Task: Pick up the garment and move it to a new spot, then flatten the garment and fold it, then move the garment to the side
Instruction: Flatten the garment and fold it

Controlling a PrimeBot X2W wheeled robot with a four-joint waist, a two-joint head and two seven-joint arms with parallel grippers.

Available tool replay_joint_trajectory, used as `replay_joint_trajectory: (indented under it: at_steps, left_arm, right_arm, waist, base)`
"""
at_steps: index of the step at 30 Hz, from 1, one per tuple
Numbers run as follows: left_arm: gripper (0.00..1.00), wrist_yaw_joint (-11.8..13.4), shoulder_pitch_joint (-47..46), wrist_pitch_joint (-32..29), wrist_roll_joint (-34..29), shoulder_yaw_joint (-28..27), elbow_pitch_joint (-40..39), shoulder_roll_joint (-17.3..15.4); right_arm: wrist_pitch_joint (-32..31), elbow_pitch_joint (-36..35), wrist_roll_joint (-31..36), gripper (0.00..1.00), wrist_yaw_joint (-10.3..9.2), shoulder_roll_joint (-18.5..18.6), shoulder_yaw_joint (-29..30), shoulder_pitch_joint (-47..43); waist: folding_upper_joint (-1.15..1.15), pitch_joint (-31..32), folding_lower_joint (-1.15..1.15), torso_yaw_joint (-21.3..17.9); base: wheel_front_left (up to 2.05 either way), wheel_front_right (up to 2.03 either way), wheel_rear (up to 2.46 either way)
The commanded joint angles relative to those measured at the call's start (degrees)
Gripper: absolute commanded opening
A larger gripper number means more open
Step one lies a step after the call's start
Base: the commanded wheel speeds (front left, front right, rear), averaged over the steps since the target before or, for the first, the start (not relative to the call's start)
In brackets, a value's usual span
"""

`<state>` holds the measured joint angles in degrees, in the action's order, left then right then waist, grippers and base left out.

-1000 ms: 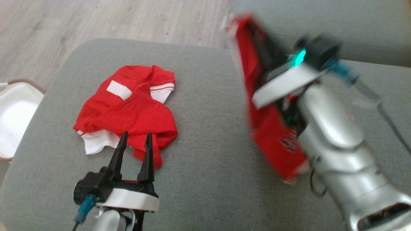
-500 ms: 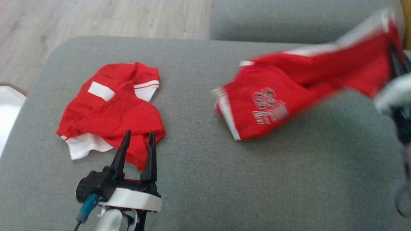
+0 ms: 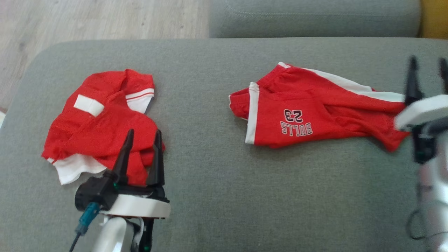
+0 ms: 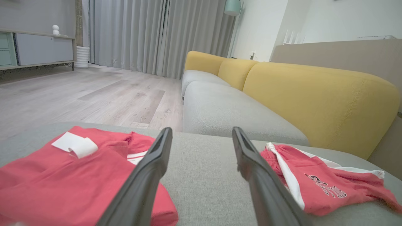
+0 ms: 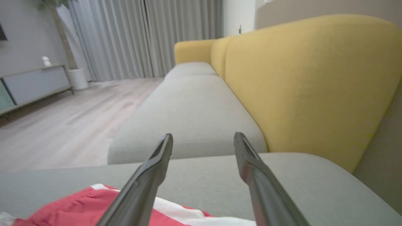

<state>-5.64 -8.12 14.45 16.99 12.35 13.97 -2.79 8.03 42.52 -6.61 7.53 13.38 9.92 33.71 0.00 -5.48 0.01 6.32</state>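
Your left claw [image 3: 144, 131] and right claw [image 3: 428, 59] gape wide, empty, over the grey sofa cushion [image 3: 217, 196] (yellow backrest [image 4: 314, 94] behind), where red shorts [image 3: 297, 105] lie.

Long, tapering black fingers [image 3: 123, 161] are borne by each gripper. Behind the left gripper [image 3: 144, 133], a black housing [image 3: 96, 192] is ringed by a white collar [image 3: 136, 210], with a teal connector [image 3: 87, 218] beside it. Behind the right gripper [image 3: 428, 62], a white band [image 3: 420, 111] and a silvery forearm [image 3: 432, 189] are seen.
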Motion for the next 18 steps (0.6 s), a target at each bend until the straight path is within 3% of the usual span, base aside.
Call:
replay_joint_trajectory:
  at_steps: [1, 5, 10, 18]
  left_arm:
    - [1.00, -0.17, -2.47, 0.55, -0.44, -2.63, -2.37, -0.09]
    - [1.00, -0.02, -1.94, 0.55, -0.34, -3.60, -2.96, -0.09]
    - [1.00, 0.00, -1.20, 0.55, -0.17, -3.53, -3.10, -0.09]
    - [1.00, -0.03, -0.36, 0.55, 0.14, -1.54, -2.35, -0.09]
  right_arm:
    - [1.94, -4.39, -0.03, 1.00, -0.04, -1.72, -2.84, 0.41]
    - [4.05, -12.37, -1.61, 1.00, -0.04, -6.51, -7.65, -4.16]
    - [5.18, -21.22, -2.34, 1.00, -0.04, -9.79, -13.15, -13.06]
    - [5.85, -23.38, -5.13, 1.00, -0.04, -10.47, -19.75, -23.28]
  waist:
    - [0.00, 0.78, -0.01, -0.81]
    - [0.00, 1.56, -0.01, -2.03]
    - [0.00, 2.13, -0.01, -2.88]
    - [0.00, 2.16, -0.01, -1.97]
  base:
    - [0.00, 0.00, 0.00]
    - [0.00, 0.00, 0.00]
    - [0.00, 0.00, 0.00]
    - [0.00, 0.00, 0.00]
